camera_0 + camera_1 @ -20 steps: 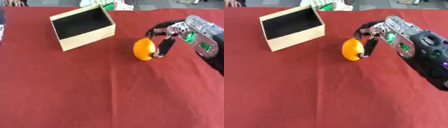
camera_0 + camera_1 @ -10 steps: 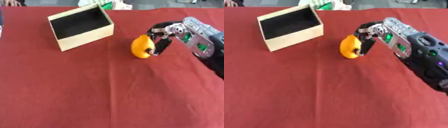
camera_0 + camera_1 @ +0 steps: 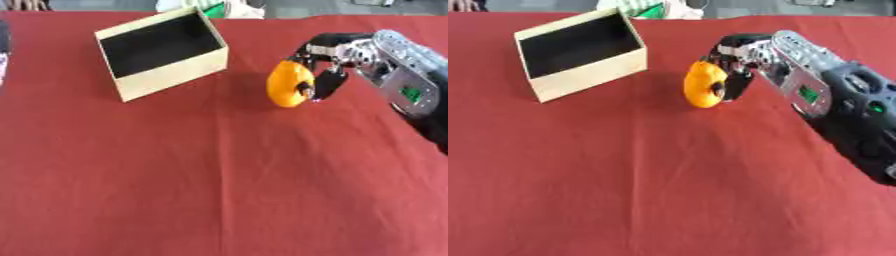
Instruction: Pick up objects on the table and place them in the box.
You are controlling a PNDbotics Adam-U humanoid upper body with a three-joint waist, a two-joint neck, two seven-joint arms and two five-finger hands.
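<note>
Your right hand (image 3: 337,62) has its fingers curled round the orange fruit (image 3: 287,84) above the red bench (image 3: 219,175), with bare cloth between it and the open box (image 3: 162,52) to its left.

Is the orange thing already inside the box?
No, the orange thing is held by the right robot hand beside the box, whose inside shows only black.

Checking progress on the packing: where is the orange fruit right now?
The orange fruit is held in the right hand, right of centre in both eye views, to the right of the open box, not inside it.
</note>
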